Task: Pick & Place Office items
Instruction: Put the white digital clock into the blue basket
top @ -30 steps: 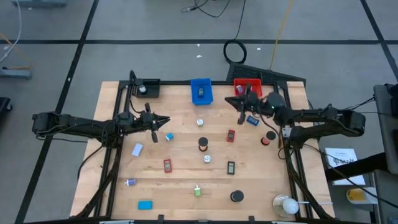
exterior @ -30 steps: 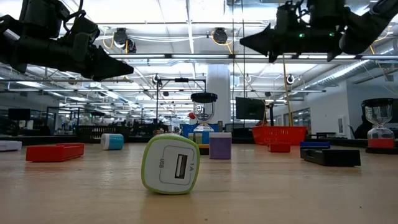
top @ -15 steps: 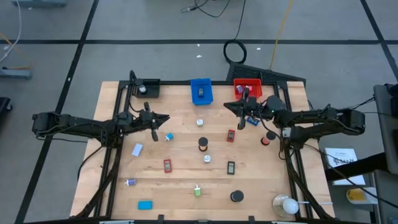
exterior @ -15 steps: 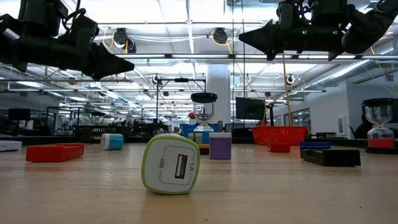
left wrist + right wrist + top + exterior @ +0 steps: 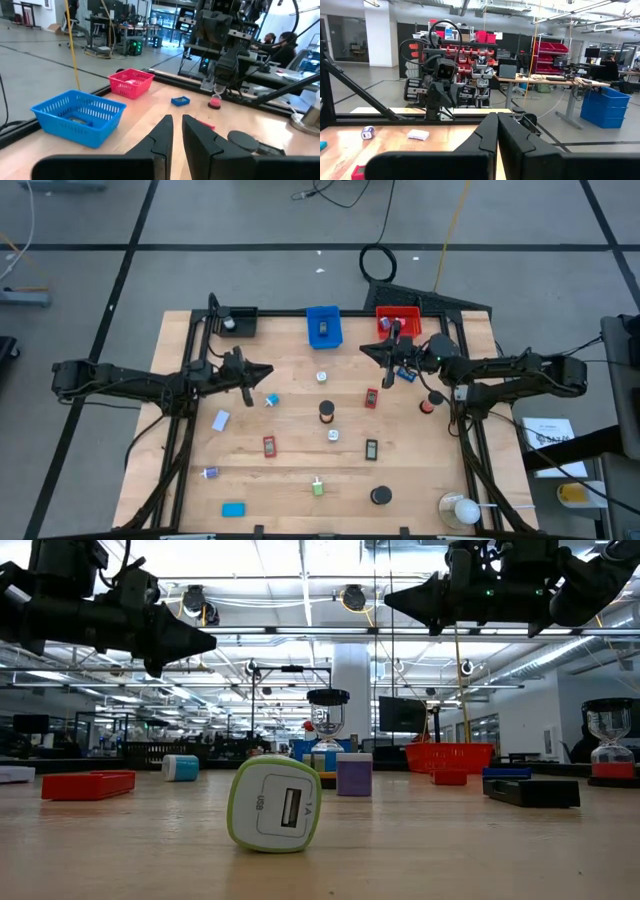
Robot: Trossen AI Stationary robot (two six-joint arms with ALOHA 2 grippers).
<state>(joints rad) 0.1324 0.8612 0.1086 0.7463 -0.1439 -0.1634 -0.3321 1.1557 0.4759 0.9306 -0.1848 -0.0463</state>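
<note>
The left gripper (image 5: 268,372) is hovering above the wooden bench (image 5: 290,480), over its left-centre area, with its jaws nearly closed and gripping nothing; the left wrist view shows only a thin gap between the fingers (image 5: 162,134). The right gripper (image 5: 366,347) is hanging above the bench near the red bin (image 5: 412,315), jaws closed and empty.

The office items are lying scattered across the bench. A white and green charger (image 5: 275,806) is sitting near the front edge, with a purple block (image 5: 354,774) behind it in the low view. A light blue roll (image 5: 271,400) is lying just below the left gripper in the high view. A red block (image 5: 269,446) is lying left of centre, a black disc (image 5: 380,496) near the front right, and a blue block (image 5: 233,509) at the front left. The blue bin (image 5: 323,327) is standing at the far edge and is holding one small item.
</note>
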